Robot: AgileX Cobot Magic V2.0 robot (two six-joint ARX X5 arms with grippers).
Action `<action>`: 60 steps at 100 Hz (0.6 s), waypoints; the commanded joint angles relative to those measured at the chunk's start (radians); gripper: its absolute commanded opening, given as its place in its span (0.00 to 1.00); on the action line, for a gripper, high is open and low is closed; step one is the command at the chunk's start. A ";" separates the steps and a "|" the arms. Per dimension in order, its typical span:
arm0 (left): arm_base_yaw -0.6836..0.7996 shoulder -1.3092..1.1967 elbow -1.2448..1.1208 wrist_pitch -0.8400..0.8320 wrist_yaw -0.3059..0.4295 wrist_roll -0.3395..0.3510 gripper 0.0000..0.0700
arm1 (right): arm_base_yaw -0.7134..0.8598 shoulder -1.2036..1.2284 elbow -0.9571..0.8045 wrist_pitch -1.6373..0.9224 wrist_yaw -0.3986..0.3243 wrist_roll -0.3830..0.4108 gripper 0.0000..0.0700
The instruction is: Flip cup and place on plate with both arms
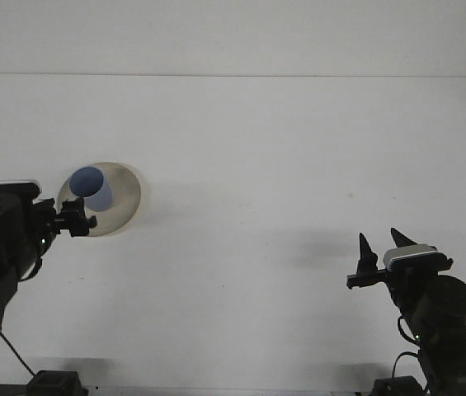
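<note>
Front view. Blue cup (91,186): upright on plate (125,200), just beyond left tool (77,221). Left tool: empty, opening unclear. Right tool (378,250): open, empty, far from cup. Advice: retreat high, slow, clear of plate rim.

A blue cup (91,186) stands on a beige plate (121,198) at the left of the white table (257,165). The left gripper (77,220) hangs high at the plate's near-left edge, clear of the cup, holding nothing. The right gripper (381,249) sits well apart at the lower right, its 2 dark fingers (365,250) spread and pointing up, empty.
</note>
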 commanded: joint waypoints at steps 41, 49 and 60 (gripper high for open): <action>-0.021 -0.441 -0.496 0.341 0.000 0.045 0.54 | 0.001 0.001 0.007 0.009 -0.001 0.003 0.57; -0.021 -0.474 -0.499 0.343 0.001 0.051 0.54 | 0.001 0.001 0.007 0.010 -0.001 0.003 0.57; -0.021 -0.484 -0.499 0.332 0.000 0.055 0.54 | 0.001 0.001 0.007 0.010 -0.001 0.003 0.57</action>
